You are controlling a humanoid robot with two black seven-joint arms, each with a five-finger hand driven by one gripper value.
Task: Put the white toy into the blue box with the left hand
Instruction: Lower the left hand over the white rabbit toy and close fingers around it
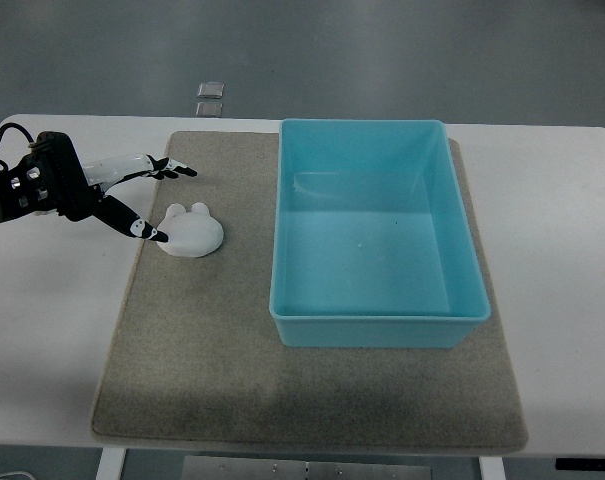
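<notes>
The white toy (pixel 190 231) lies on the grey mat (pixel 232 350), left of the blue box (pixel 376 318). The box is open-topped and holds nothing. My left hand (pixel 172 203) comes in from the left edge, its fingers spread and holding nothing. One fingertip (pixel 161 237) is at the toy's left edge; the other fingers (pixel 177 170) reach out above and behind the toy. I cannot tell if the fingertip touches the toy. The right hand is out of view.
The mat lies on a white table (pixel 42 330). Two small grey squares (pixel 210 98) sit on the floor beyond the table's far edge.
</notes>
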